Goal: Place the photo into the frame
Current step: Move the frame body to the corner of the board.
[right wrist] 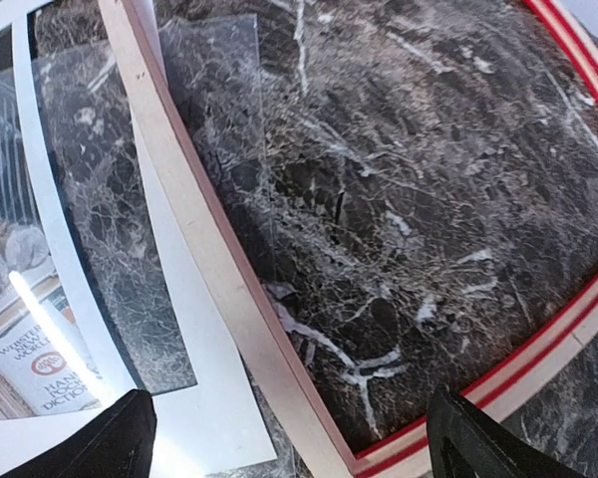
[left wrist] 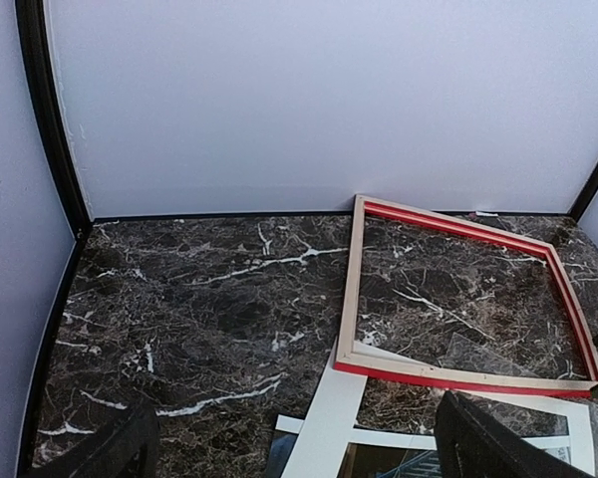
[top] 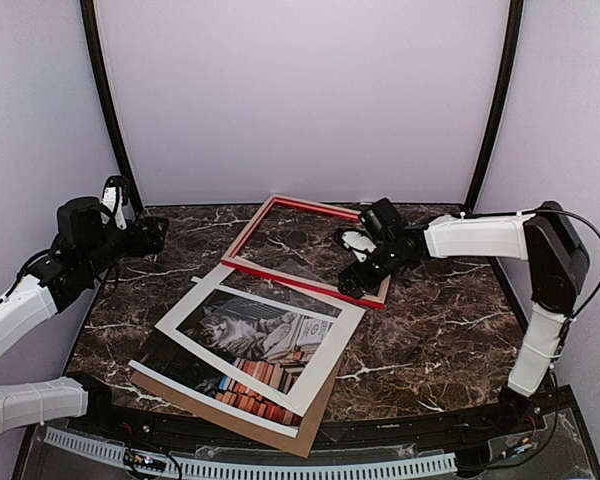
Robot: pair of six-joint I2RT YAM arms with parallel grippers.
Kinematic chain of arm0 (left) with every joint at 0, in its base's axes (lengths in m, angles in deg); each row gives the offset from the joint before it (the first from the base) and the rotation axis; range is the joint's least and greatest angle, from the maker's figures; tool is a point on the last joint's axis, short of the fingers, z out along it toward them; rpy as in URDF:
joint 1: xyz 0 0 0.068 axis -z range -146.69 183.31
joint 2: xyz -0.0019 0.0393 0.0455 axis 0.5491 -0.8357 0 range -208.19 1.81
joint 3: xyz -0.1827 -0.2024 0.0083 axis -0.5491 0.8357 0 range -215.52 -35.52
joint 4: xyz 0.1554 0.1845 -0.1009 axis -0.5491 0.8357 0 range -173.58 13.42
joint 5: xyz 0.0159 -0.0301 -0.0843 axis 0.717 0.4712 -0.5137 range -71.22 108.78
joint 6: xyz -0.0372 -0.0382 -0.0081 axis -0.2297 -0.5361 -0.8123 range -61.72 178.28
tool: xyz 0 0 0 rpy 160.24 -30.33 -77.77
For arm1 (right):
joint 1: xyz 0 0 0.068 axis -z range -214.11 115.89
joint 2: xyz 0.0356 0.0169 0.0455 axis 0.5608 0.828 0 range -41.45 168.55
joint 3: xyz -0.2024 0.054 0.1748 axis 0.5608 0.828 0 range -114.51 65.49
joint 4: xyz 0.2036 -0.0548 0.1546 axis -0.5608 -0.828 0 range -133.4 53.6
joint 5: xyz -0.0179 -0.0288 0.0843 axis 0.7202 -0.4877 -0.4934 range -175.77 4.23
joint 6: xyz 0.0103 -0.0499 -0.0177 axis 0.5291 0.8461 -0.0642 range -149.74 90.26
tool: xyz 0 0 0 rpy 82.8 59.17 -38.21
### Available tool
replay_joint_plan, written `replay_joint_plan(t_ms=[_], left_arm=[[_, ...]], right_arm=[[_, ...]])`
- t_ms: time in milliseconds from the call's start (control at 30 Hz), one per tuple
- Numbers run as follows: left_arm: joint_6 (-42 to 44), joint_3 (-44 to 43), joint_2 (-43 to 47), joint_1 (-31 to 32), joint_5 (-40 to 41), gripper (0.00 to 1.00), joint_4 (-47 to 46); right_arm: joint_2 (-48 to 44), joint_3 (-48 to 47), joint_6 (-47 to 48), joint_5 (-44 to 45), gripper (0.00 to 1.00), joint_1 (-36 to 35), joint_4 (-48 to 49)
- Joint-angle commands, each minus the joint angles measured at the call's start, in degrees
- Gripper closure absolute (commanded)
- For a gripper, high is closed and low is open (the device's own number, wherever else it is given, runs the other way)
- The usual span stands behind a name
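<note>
Top external shows the left jaws and right jaws both wide and empty, the right jaws over the frame's (top: 302,281) near-right corner, while the photo (top: 245,335) lies just in front of it under a white mat (top: 280,296) touching its rail, so nudging either could drag both askew.

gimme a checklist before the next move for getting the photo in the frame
1. Right gripper open and empty: ok.
2. Left gripper open and empty: ok.
3. Frame rear side up: ok.
4. Photo free to lift: not ok, the white mat lies on it.
5. Frame clear of the mat: not ok, its near rail overlaps it.
6. Frame opening clear: not ok, a clear sheet seems to reach into it.
</note>
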Motion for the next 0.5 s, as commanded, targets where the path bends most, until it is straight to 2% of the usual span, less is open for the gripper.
replay_joint_plan(t_ms=[0, 200, 467], left_arm=[[-0.9, -0.4, 0.2, 0.3, -1.7, 0.01, 0.6], [-1.1, -0.7, -0.3, 0.4, -3.2, 0.01, 0.8], [-1.2, -0.4, -0.3, 0.5, -3.9, 0.01, 0.4]], right_arm=[[4.7, -4.7, 3.4, -4.0, 0.07, -0.6, -2.9], [10.5, -7.8, 4.8, -5.6, 0.17, -0.7, -4.9], [11.8, -5.4, 3.5, -5.6, 0.47, -0.5, -4.3]])
